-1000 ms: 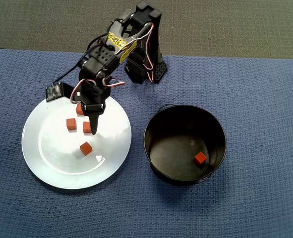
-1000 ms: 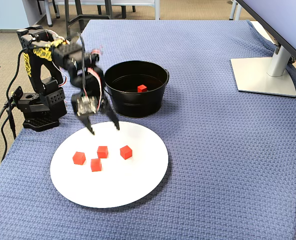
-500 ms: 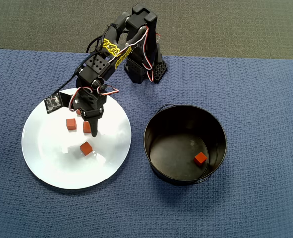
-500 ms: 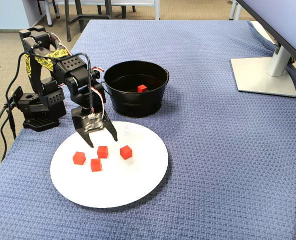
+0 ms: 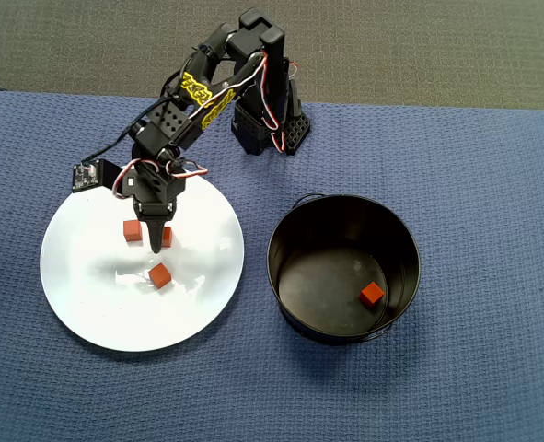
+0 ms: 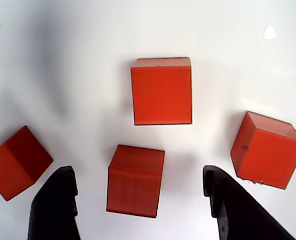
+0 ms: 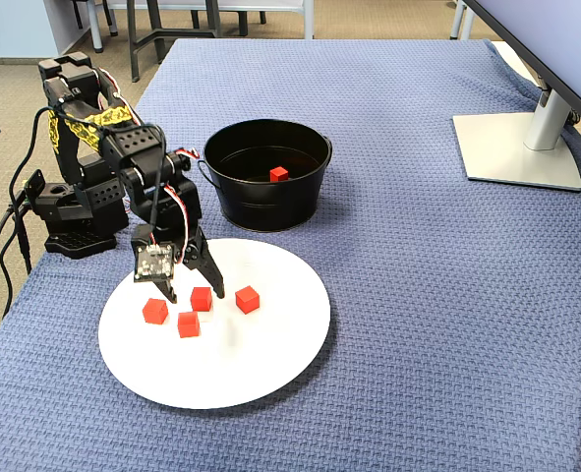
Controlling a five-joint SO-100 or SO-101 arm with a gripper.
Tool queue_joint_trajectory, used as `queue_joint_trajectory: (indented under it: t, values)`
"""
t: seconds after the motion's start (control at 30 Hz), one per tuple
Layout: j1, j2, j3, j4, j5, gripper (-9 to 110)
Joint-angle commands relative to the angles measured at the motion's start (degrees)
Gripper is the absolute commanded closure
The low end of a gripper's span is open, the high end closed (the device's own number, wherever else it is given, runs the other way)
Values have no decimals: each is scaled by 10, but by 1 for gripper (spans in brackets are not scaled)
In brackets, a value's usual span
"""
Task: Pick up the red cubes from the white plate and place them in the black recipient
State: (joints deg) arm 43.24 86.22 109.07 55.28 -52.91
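Several red cubes lie on the white plate (image 7: 241,364). In the wrist view one cube (image 6: 135,180) sits between my open gripper's (image 6: 137,172) black fingers (image 6: 55,205), apart from both. Others lie ahead (image 6: 162,91), right (image 6: 267,150) and left (image 6: 17,162). In the fixed view the gripper (image 7: 193,293) straddles that cube (image 7: 201,298) low over the plate. From overhead the gripper (image 5: 156,241) points down between two cubes (image 5: 132,229), with a third (image 5: 160,275) nearer the plate (image 5: 97,304) centre. The black recipient (image 5: 410,249) holds one red cube (image 5: 372,294).
A blue woven cloth (image 7: 418,295) covers the table. The arm's base (image 7: 74,211) stands at the table's left edge in the fixed view, behind the plate. A grey monitor stand (image 7: 521,147) sits at the far right. The pot (image 7: 261,202) stands just beyond the plate.
The gripper has come down from above the plate's far edge onto the plate and shifted left in the overhead view. Its open fingers now straddle one cube. No cube has moved.
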Motion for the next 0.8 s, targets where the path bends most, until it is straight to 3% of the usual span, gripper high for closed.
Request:
queue_joint_trajectory:
  t: [0.0, 0.77]
  values:
    - [-4, -2, -19, -16, 13, 77]
    - [-44, 20, 27, -44, 44, 92]
